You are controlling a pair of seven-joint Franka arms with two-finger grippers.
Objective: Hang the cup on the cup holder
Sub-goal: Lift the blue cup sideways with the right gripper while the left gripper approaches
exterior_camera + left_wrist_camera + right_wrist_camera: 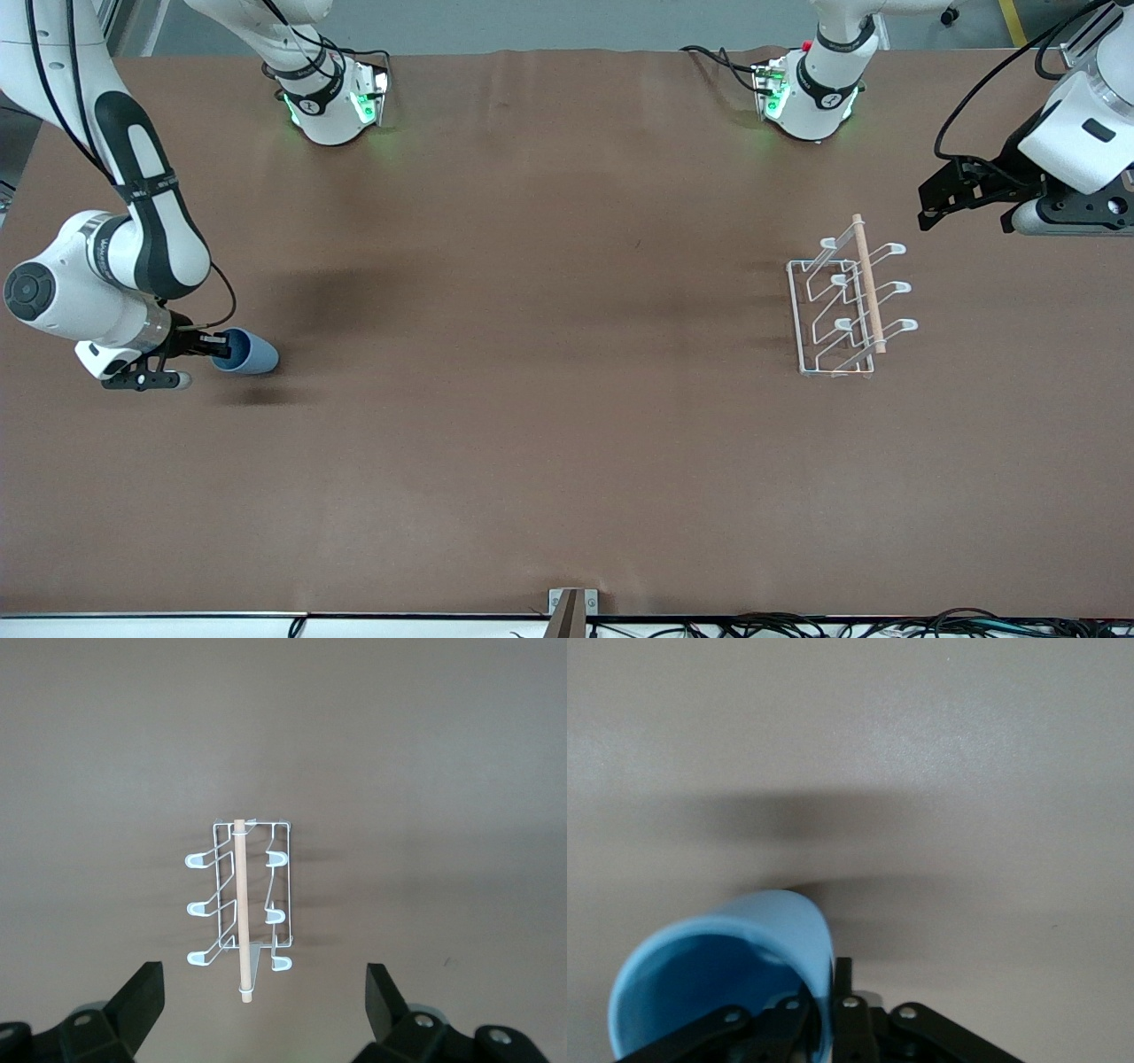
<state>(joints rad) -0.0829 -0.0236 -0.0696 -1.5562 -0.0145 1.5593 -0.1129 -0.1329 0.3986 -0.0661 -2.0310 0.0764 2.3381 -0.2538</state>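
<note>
Item one, the cup (248,352): light blue, tapered, no handle, held tipped with its mouth toward the right gripper (215,346), at the right arm's end of the desk (549,443) and nearer the front camera than anything else I list. The right wrist view shows the jaws pinching the cup's rim wall, one finger inside the mouth and one outside. The cup hangs above the desk. I judge it light and stiff, with a matte skin that should not slip much. A rim pinch is thin purchase, so I expect it to swing if I move sharply. The rim is the only sensible hold, since it leaves the mouth free for a prong.

Item two, the cup holder (842,310): white wire rack with six looped prongs and a wooden rod (868,283) along its top, standing well apart from the cup at the left arm's end. I judge it light enough to skid if nudged.

Item three, the left gripper (261,992): waiting in the air over the desk beside the rack, jaws spread and holding nothing.
</note>
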